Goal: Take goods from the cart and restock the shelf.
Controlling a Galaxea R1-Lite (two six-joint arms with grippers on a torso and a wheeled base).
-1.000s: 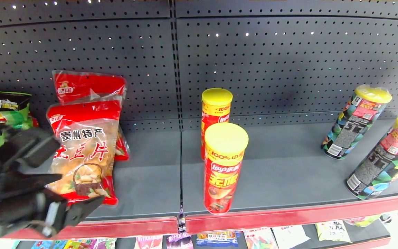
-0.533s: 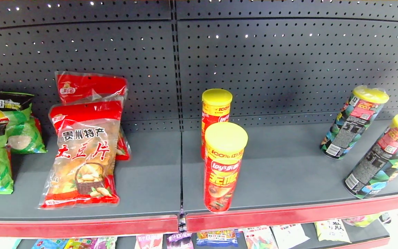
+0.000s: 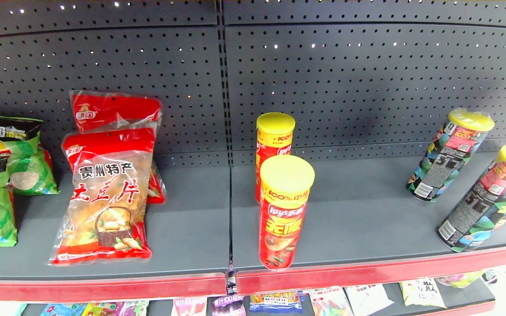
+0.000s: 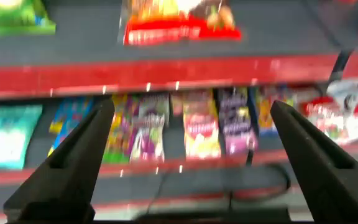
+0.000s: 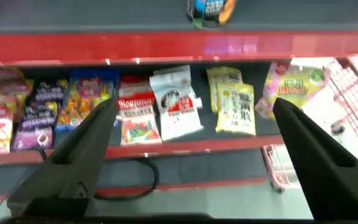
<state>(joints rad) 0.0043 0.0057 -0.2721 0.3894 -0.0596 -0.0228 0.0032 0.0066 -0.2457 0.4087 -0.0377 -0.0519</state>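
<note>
Black fingers of the left gripper (image 4: 191,104) and right gripper (image 5: 194,102) stand wide apart, gripping nothing (both face a lower shelf (image 5: 185,148)). On the shelf (image 3: 191,232), a red can (image 3: 284,210) stands at the front edge, with a second can (image 3: 274,136) just behind it. Red bags (image 3: 103,197) are to the left and patterned cans (image 3: 450,153) to the right.

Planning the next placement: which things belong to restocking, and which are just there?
Job: grey metal shelf; red clear-fronted snack bags; red yellow-lidded tubes; open left gripper; open right gripper.
Just there: colourful lower-shelf snack packets; black cable; perforated back panel.
</note>
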